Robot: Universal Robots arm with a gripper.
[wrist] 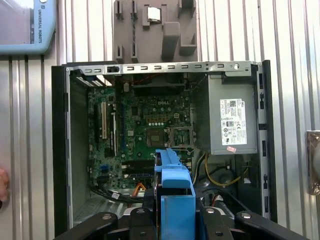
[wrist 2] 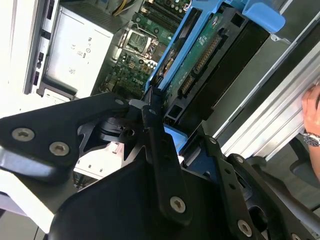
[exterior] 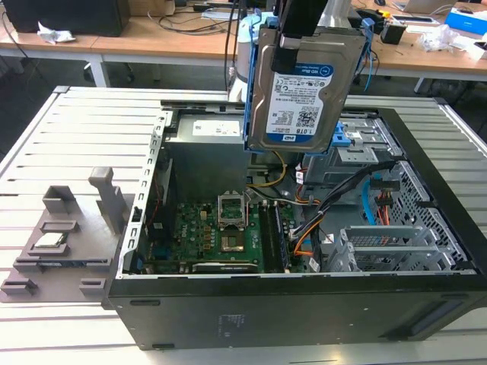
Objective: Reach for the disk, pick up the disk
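The exterior view showed the case [exterior: 304,312] lying open on the slatted table [exterior: 46,137], its black near wall closest to the camera and the motherboard [exterior: 221,236] bare inside. A grey fixture [exterior: 68,236] sat on the table just left of the case. Above the far half of the case the disk [exterior: 297,95] hung clear of everything, label facing the camera, its blue carrier [exterior: 249,91] framing both long edges. The gripper [exterior: 293,34] had it by the top edge and the disk hung upright, tilted a little.

In the second wrist view the black fingers [wrist 2: 160,150] were closed on the carrier's end, pinching it from both sides, with the drive's circuit side and connector running away from the camera. A person's hand [wrist 2: 312,117] rested at the table's edge, well apart from the disk.

In the first wrist view the carrier [wrist: 175,200] stood between the gripper's links, over the cables [wrist: 125,192] and beside the power supply [wrist: 232,120].

The pick looked done, judging by the gap beneath the disk. To hold it well, the grip had to stay firm and square, since a narrow pinch on plastic at one end left the heavy metal body free to swing. Any motion wanted to be slow and straight up, keeping the lower edge away from the drive bay [exterior: 361,144] and the loose cables.
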